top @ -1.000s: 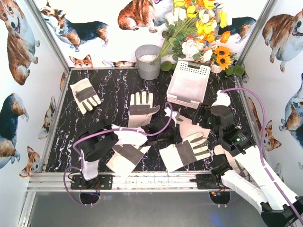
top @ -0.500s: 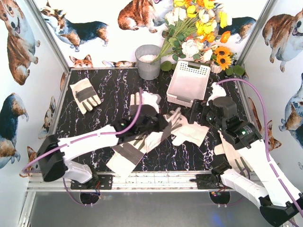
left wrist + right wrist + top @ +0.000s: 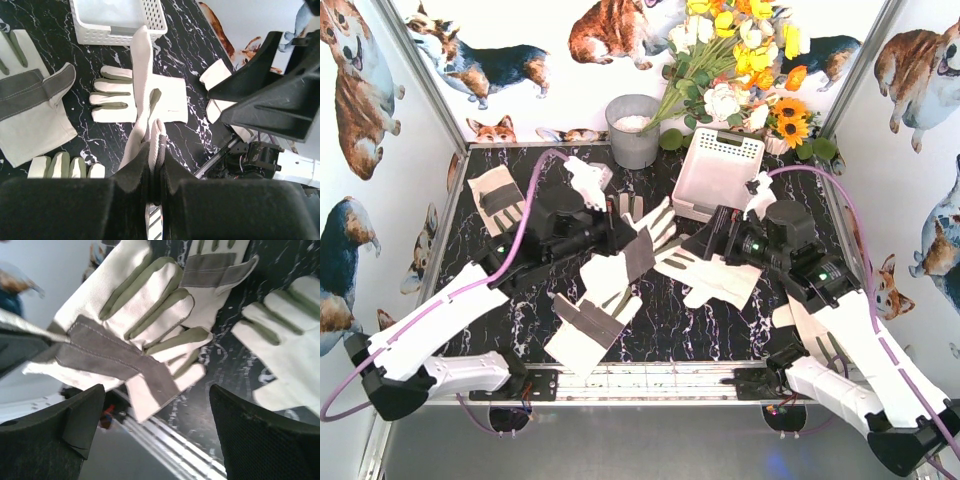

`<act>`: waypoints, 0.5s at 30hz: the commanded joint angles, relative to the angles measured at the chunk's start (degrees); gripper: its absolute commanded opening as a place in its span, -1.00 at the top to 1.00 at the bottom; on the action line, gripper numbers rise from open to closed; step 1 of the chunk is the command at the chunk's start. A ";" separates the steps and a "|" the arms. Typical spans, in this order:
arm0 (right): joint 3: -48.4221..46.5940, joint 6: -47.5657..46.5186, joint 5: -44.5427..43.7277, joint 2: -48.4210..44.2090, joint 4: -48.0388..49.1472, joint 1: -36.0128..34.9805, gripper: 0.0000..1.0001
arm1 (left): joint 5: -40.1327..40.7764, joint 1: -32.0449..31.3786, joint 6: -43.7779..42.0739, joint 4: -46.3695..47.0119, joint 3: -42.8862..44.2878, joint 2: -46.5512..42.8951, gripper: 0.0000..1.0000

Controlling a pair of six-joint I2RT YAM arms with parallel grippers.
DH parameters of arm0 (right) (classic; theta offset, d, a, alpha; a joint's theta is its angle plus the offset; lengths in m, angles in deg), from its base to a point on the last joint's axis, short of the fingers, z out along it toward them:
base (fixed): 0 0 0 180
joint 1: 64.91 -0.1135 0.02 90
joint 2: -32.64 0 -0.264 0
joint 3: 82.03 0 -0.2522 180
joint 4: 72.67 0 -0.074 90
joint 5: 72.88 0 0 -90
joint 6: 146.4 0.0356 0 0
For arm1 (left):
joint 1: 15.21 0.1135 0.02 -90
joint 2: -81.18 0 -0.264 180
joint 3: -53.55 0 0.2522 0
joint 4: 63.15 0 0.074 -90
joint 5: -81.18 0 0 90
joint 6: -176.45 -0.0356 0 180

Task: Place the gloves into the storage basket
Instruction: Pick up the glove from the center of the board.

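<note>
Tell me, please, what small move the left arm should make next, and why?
Probably hold the left gripper nearly still until the right gripper closes on its glove, then let go. The jaws are shut on that glove, held in the air, and the basket lies just beyond it. The right gripper is open and holds nothing, so it can take the glove before the left lets go.

In the left wrist view, the held glove point(image 3: 141, 55) has its side edge pinched between the closed jaws. The storage basket point(image 3: 95, 35) ahead of the jaws is cut off by the top edge. In the right wrist view, the flat glove point(image 3: 285, 340) right of the jaws runs off the frame.
</note>
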 commanded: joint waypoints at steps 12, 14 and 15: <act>2.90 38.51 -3.66 5.95 18.79 -8.09 -0.57 | -0.85 0.70 1.17 4.79 -3.66 -0.63 1.00; 2.08 39.83 -2.48 7.90 18.96 -8.92 -0.57 | -1.15 0.70 1.08 5.07 -3.93 -0.07 1.00; 1.70 40.55 -2.02 8.73 18.84 -9.06 -0.57 | -1.40 0.65 1.09 5.22 -3.95 0.16 1.00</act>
